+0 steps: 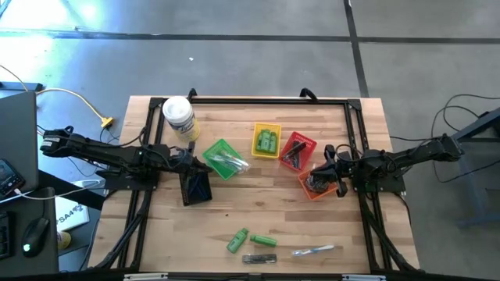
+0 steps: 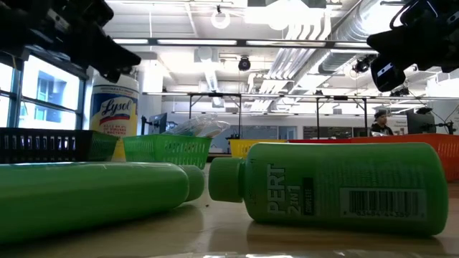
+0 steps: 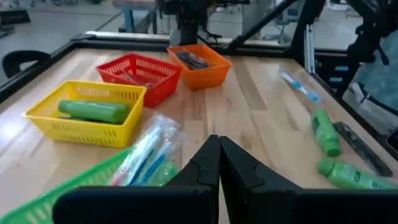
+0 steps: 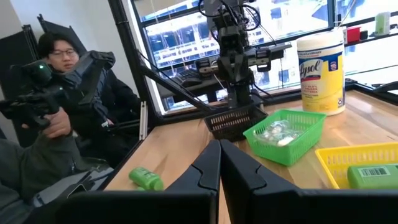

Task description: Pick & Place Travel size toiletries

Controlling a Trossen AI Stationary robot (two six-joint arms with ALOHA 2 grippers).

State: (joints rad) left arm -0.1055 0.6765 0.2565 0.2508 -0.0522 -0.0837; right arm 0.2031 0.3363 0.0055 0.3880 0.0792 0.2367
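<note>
Orange basket contents partly hidden under right hand, dark stick cut off by edge

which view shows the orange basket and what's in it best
The left wrist view: the orange basket stands whole there, with dark slim pieces in it. The high view has the orange basket partly under the right gripper. The low view catches only its rim edge-on. The right wrist view misses it.

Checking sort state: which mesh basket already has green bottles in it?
The yellow basket, between the green basket and red basket. It alone holds green bottles; the green basket has clear-wrapped pieces.
</note>
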